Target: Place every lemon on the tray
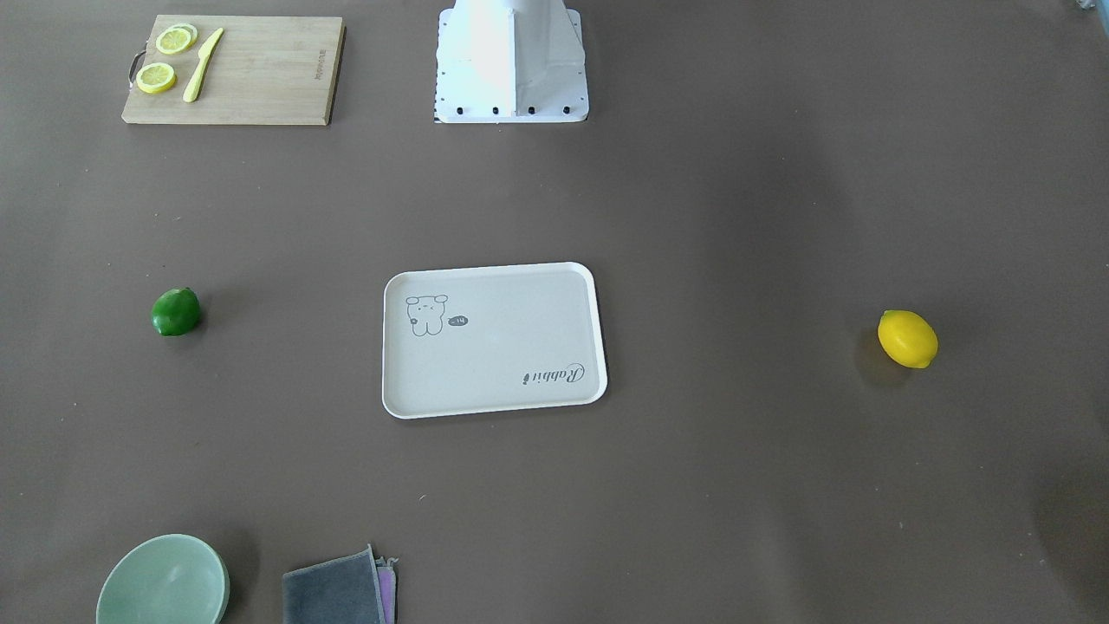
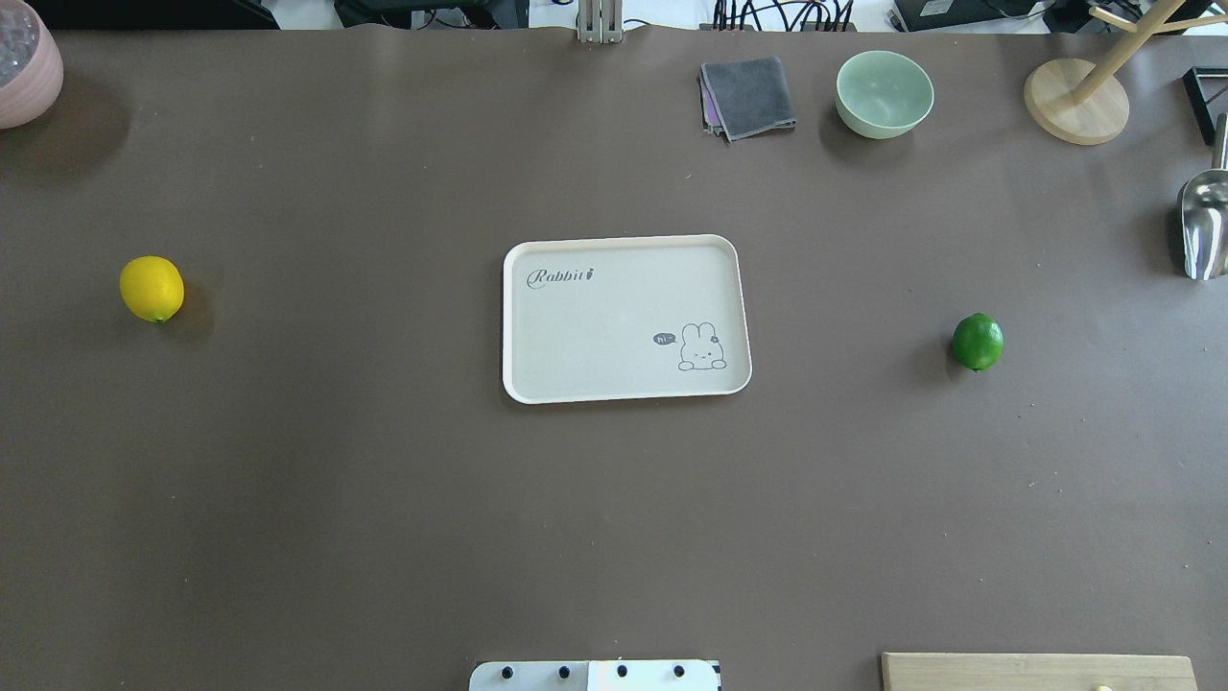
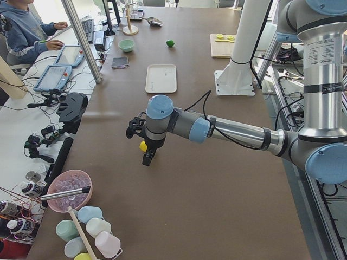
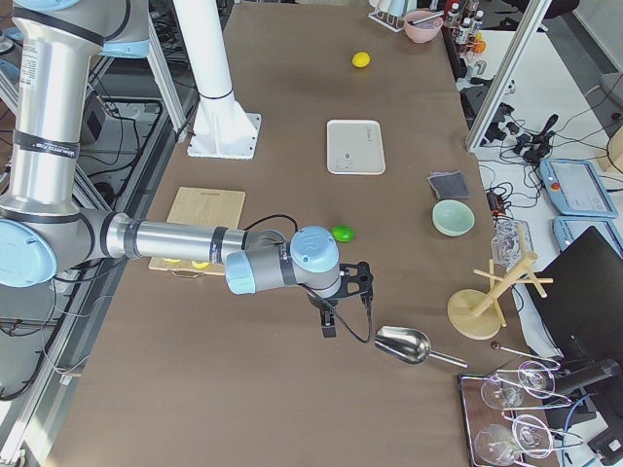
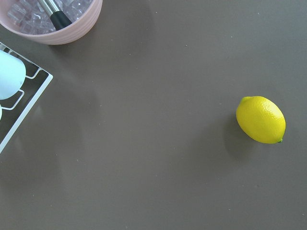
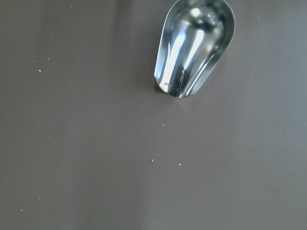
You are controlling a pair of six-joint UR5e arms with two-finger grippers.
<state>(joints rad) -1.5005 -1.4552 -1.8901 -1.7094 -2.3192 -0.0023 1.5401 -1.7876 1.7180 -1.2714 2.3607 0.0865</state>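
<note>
The off-white tray [image 2: 614, 317] with its rabbit drawing lies flat at the table's middle and holds nothing; it also shows in the front view [image 1: 502, 347]. The yellow lemon [image 2: 152, 288] lies on the table far to the tray's left, also in the left wrist view [image 5: 260, 120]. The dark green lemon [image 2: 978, 342] lies on the table to the tray's right. My left gripper [image 3: 146, 157] hangs above the table close to the yellow lemon [image 3: 143, 145]. My right gripper [image 4: 329, 326] hangs near the metal scoop. I cannot tell whether either is open or shut.
A wooden cutting board [image 1: 234, 69] with lemon slices and a yellow knife lies near the robot base [image 1: 511, 61]. A green bowl [image 2: 884, 93], grey cloth [image 2: 748, 96], wooden stand [image 2: 1074, 101], metal scoop [image 2: 1204, 226] and pink bowl [image 2: 24, 67] line the far and side edges.
</note>
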